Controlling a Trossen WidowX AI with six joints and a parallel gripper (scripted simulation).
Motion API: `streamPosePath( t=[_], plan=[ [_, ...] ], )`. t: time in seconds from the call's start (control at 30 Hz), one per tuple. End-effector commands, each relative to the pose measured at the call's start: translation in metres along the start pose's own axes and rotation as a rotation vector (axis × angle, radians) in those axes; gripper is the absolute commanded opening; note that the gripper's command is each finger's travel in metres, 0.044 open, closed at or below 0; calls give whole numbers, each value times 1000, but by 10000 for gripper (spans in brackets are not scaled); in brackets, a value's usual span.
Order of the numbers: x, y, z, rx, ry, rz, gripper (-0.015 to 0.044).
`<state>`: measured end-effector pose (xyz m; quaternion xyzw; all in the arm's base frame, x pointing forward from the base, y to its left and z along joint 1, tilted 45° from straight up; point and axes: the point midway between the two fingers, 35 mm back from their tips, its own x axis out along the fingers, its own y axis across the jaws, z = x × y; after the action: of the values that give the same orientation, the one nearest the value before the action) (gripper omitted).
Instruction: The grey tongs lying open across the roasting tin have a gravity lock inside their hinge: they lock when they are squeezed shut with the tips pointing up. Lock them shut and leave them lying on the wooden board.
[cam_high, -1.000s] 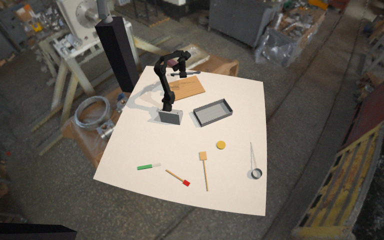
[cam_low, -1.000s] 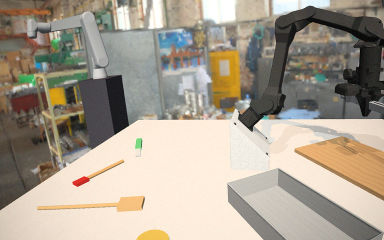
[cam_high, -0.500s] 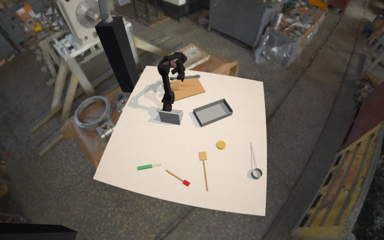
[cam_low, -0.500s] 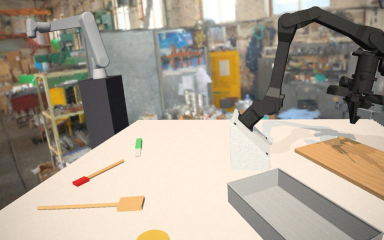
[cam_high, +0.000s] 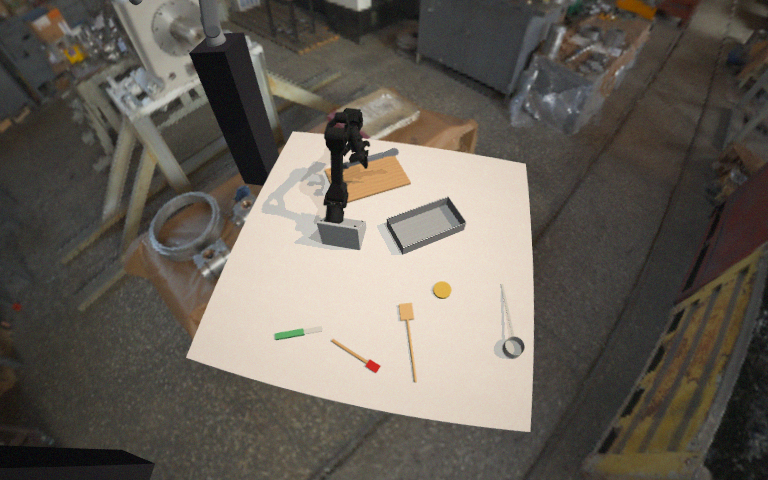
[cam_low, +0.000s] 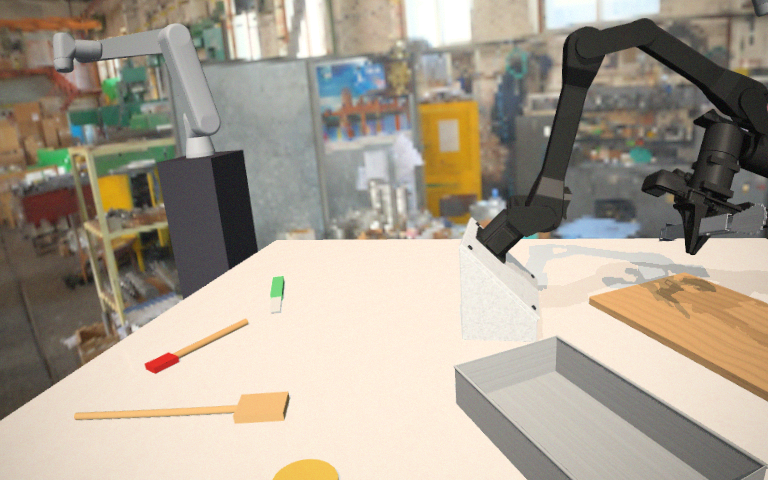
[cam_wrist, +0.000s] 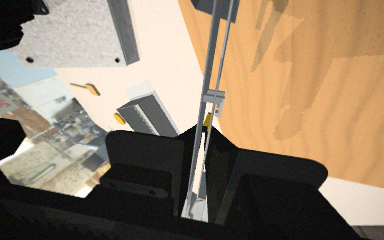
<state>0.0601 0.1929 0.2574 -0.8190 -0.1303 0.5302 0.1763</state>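
The grey tongs (cam_high: 380, 155) (cam_low: 747, 219) (cam_wrist: 210, 50) are held in the air by my gripper (cam_high: 364, 164) (cam_low: 691, 251) (cam_wrist: 204, 127), which is shut on them. Their two arms run close together, nearly parallel, with a narrow gap in the wrist view. They are slightly tilted in the exterior view. Whether the hinge lock is engaged cannot be told. The wooden board (cam_high: 390, 176) (cam_low: 707, 316) lies below, with arm and gripper shadows on it. The roasting tin (cam_high: 431, 240) (cam_low: 600, 390) stands apart from the board, with nothing in it.
The arm's grey base block (cam_high: 339, 235) (cam_low: 492, 300) stands beside board and tin. A yellow disc (cam_high: 442, 289) (cam_low: 305, 470), a wooden spatula (cam_high: 406, 311) (cam_low: 260, 407), a red-headed brush (cam_high: 372, 366) (cam_low: 162, 362), a green-handled tool (cam_high: 289, 334) (cam_low: 276, 286) and a strainer (cam_high: 508, 314) lie farther off.
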Motion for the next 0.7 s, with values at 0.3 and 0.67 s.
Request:
streamPosePath(
  t=[0.3,0.67],
  plan=[
    [0,0,-2,29,255,-21,-150],
    [-13,-13,1,34,457,-172,-150]
  ],
)
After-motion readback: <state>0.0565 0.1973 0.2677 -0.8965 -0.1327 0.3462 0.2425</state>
